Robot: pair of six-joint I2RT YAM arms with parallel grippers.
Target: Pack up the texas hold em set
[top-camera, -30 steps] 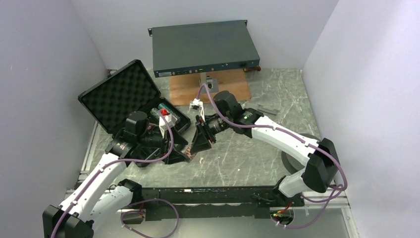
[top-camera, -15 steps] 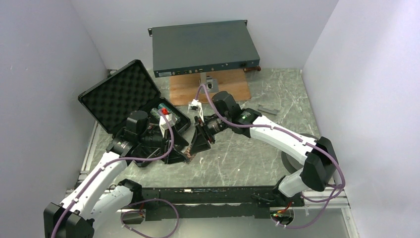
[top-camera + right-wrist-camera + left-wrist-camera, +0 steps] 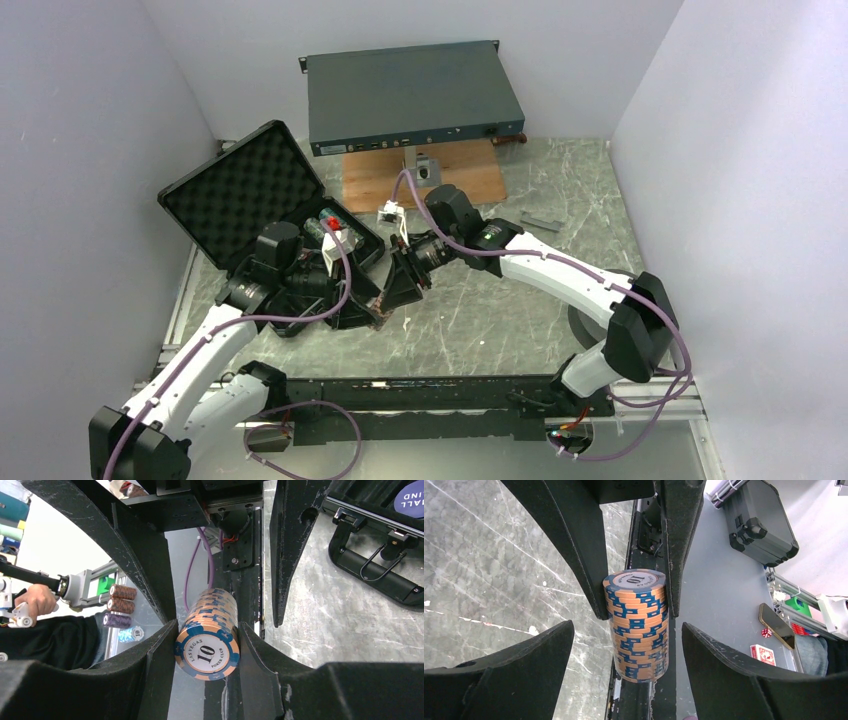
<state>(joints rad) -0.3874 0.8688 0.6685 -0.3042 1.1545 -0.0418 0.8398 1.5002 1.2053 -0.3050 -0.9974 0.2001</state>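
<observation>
I judged this a handover. My right gripper (image 3: 207,632) pinched the chip stack (image 3: 206,652) at centre frame, and my left gripper (image 3: 626,630) stood spread either side, not touching. Next, the left needed to close squarely, then carry it to the case (image 3: 250,195), upper left.

From above, the chip stack (image 3: 638,625) is too small to be made out; in the right wrist view, the blue disc (image 3: 412,495) is cut off by the picture's edge.
</observation>
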